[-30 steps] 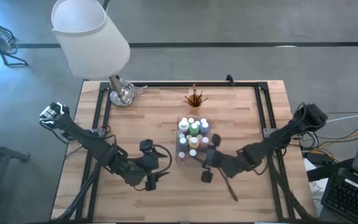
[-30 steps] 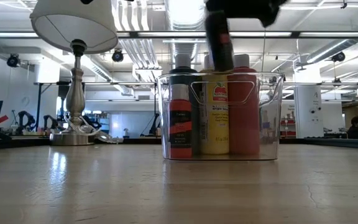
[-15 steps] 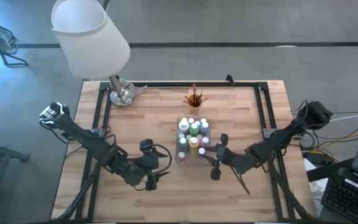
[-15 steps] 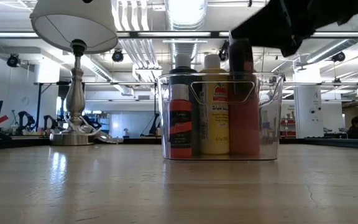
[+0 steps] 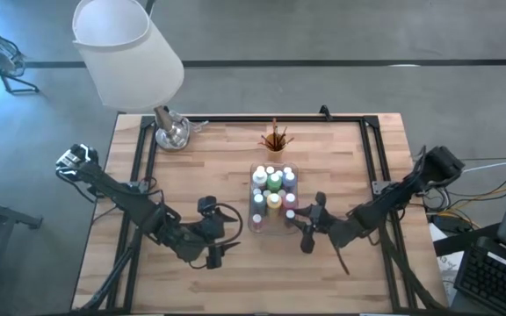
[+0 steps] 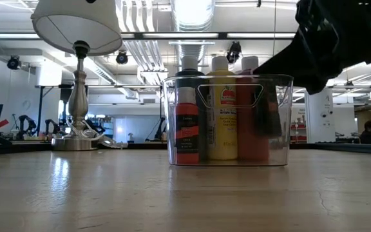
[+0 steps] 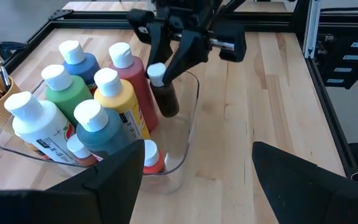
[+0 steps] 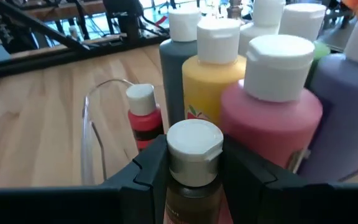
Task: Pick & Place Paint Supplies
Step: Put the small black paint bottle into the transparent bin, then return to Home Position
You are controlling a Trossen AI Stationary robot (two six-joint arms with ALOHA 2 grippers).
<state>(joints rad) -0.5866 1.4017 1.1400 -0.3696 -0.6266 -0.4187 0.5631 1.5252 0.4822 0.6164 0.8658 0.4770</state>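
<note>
We see the right pincer (image 7: 166,59) clamped on a brown paint bottle (image 7: 165,90) inside the clear tray (image 7: 188,134), left pincer (image 5: 220,255) wide over the worktop (image 5: 200,175).

Two dark jointed arms (black cables)

held bottle (image 7: 165,96): brown, white cap
tray (image 7: 188,121): clear
bottles in tray (image 7: 114,93): yellow, green, blue, red, white, teal
table (image 5: 218,167): light wood
lamp shade (image 5: 126,53): white
</note>
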